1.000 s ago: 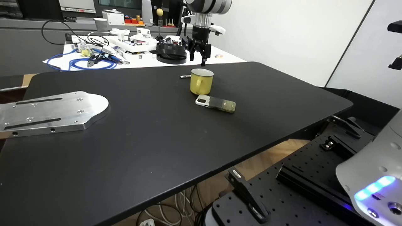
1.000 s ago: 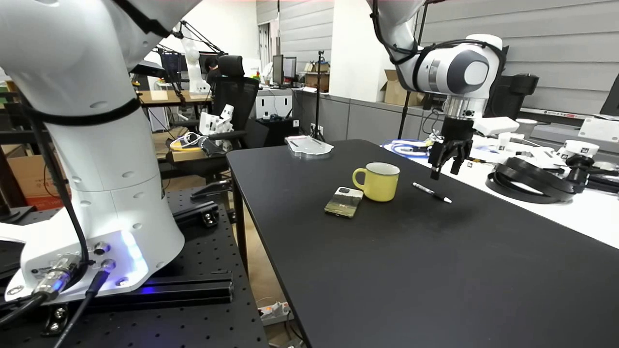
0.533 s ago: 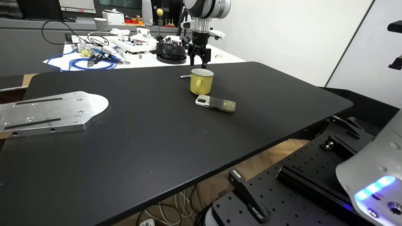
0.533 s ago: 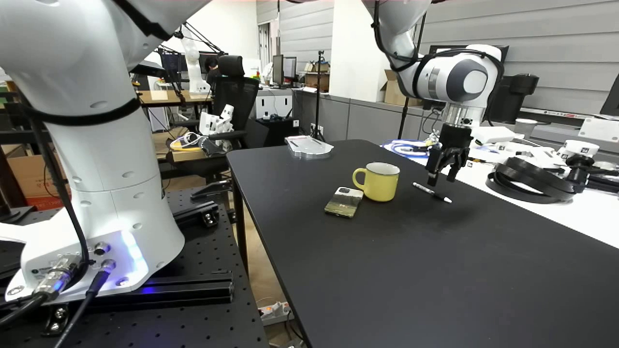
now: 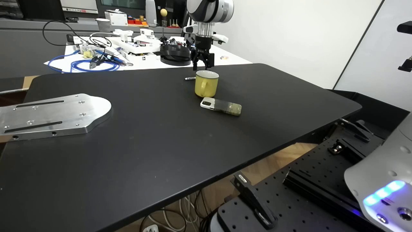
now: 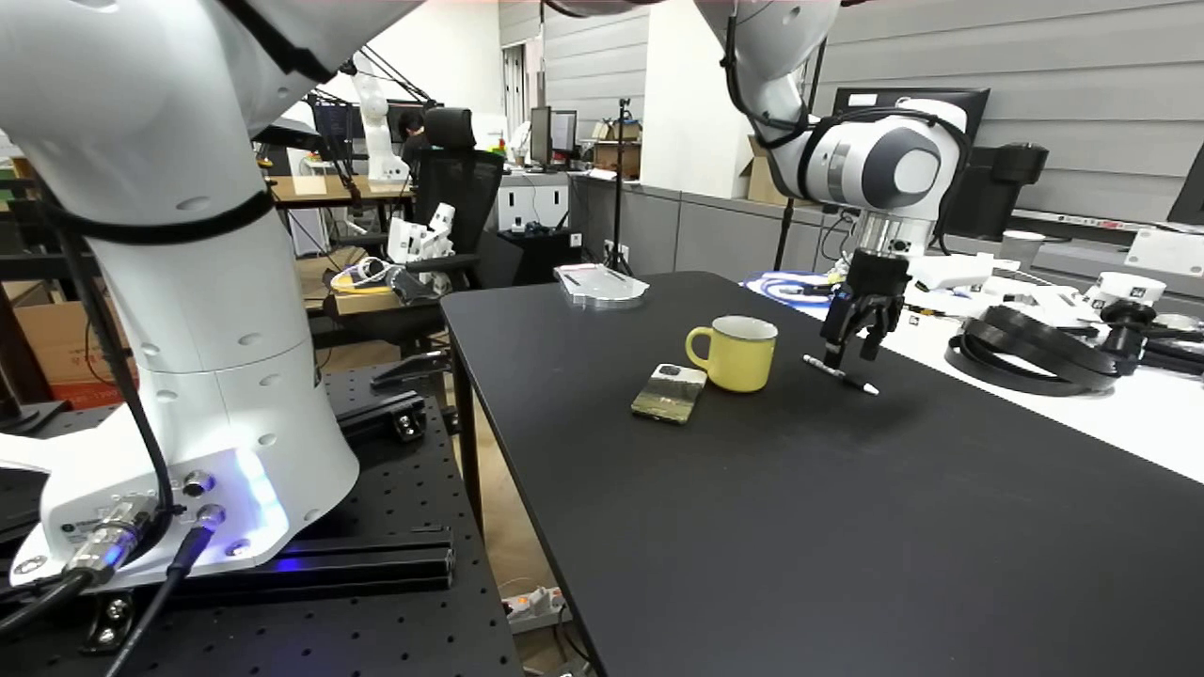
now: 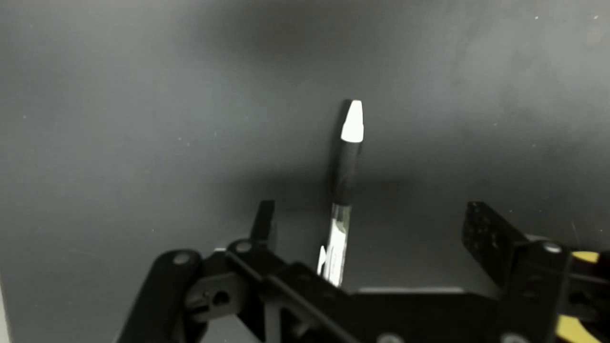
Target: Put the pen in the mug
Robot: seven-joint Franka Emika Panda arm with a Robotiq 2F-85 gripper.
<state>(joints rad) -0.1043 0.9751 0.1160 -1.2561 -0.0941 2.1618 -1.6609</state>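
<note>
The pen lies flat on the black table; it has a white tip, black grip and clear-and-white barrel. It shows in the wrist view (image 7: 347,171) and partly in both exterior views (image 5: 190,78) (image 6: 858,383). My gripper is open and low over the pen, in the wrist view (image 7: 370,209) and both exterior views (image 5: 201,66) (image 6: 851,355). The pen runs between the fingers, nearer the left one in the wrist view; its rear end is hidden by the gripper. The yellow mug (image 5: 211,86) stands upright beside the pen, also in an exterior view (image 6: 743,357); its inside bottom is hidden.
A phone (image 5: 222,106) lies by the mug, also in an exterior view (image 6: 669,393). A silver metal plate (image 5: 58,112) lies at a far end of the black table. A white table (image 5: 236,58) with cables, black straps and white parts stands beyond the gripper's side.
My gripper has moved down toward the pen, and slightly left in both exterior views. It stays open. The pen, mug and phone have not moved.
</note>
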